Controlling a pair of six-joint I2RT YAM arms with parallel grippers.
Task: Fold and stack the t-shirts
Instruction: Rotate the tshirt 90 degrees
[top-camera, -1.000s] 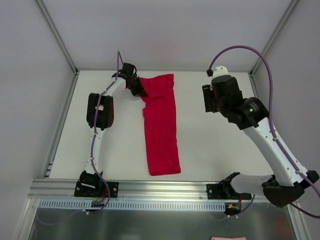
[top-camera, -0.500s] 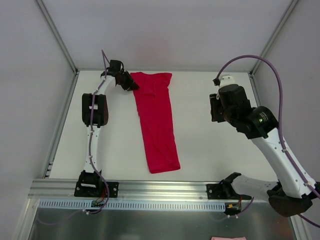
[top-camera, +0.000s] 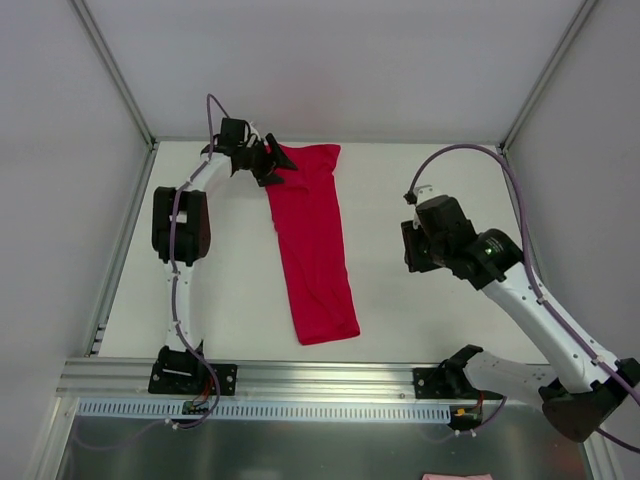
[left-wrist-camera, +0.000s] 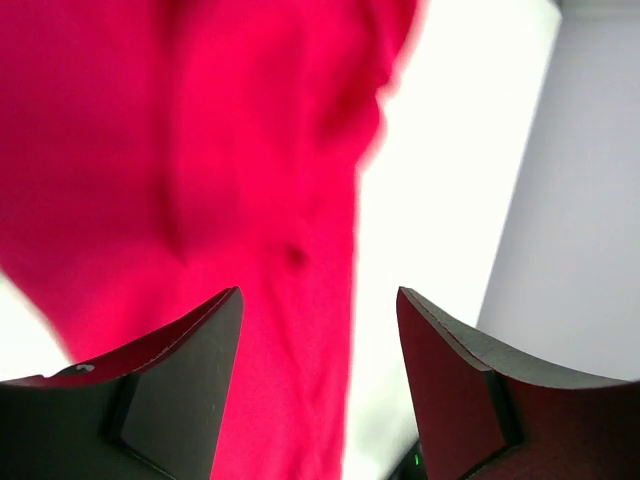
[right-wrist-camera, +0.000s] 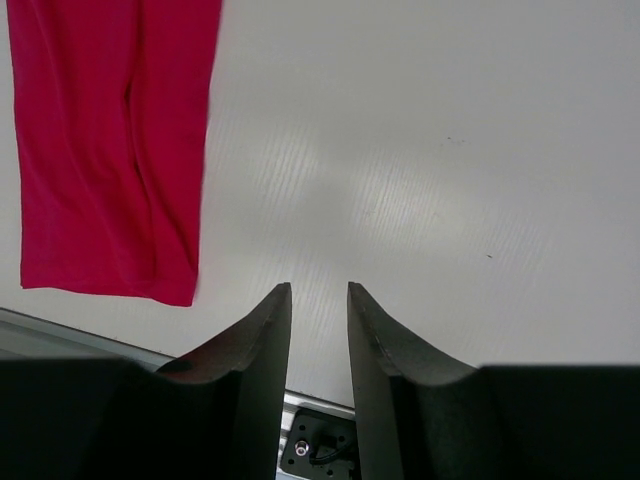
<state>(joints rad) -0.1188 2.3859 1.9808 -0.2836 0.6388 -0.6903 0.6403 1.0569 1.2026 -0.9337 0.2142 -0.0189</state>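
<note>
One crimson t-shirt (top-camera: 312, 240) lies on the white table (top-camera: 440, 320) as a long narrow strip, running from the far edge toward the near rail. My left gripper (top-camera: 272, 160) hovers at the strip's far left corner. In the left wrist view its jaws stand open (left-wrist-camera: 318, 295) with nothing between them, and the red t-shirt (left-wrist-camera: 200, 150) lies just below. My right gripper (top-camera: 408, 248) hangs over bare table to the right of the shirt. Its jaws (right-wrist-camera: 319, 288) are only narrowly apart and hold nothing. The t-shirt's near end (right-wrist-camera: 100, 150) shows at the upper left of the right wrist view.
A metal rail (top-camera: 330, 375) with both arm bases runs along the near edge. Grey enclosure walls and their frame posts (top-camera: 120, 240) close in the left, far and right sides. A small pink thing (top-camera: 455, 476) peeks in at the bottom edge.
My left gripper has opened and let go of the shirt's far left corner, after pulling that end leftward and straighter. The right arm has swung nearer and left, its jaws narrowing.
</note>
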